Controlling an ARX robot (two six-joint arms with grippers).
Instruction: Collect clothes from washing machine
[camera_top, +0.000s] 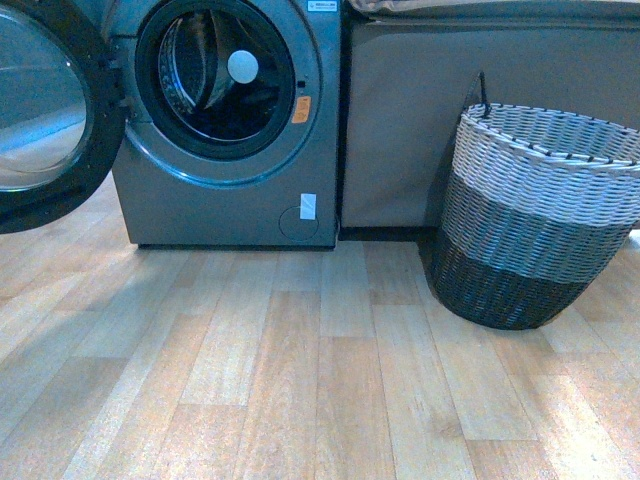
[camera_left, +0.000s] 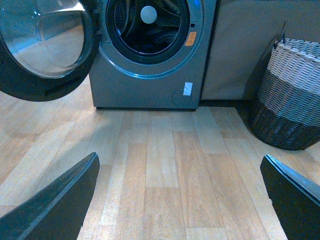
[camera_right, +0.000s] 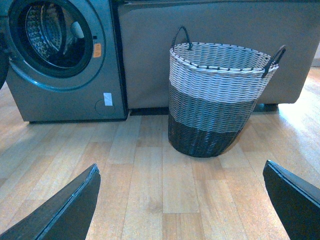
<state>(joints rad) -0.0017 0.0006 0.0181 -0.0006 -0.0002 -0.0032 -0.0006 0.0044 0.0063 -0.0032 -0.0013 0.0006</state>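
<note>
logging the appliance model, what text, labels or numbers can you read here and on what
Nothing can be read.
The orange sticker on the washing machine: print too small and blurred.
The white label at its top edge: blurred, unreadable.
The white tape square: looks blank.

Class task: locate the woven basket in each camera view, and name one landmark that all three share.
Front view: woven basket at the right, cropped by the edge.
Left wrist view: at the frame's edge, partly cropped, one handle showing.
Right wrist view: mid-frame, whole, both handles showing.
Shared landmark: the white tape square low on the washing machine.
</note>
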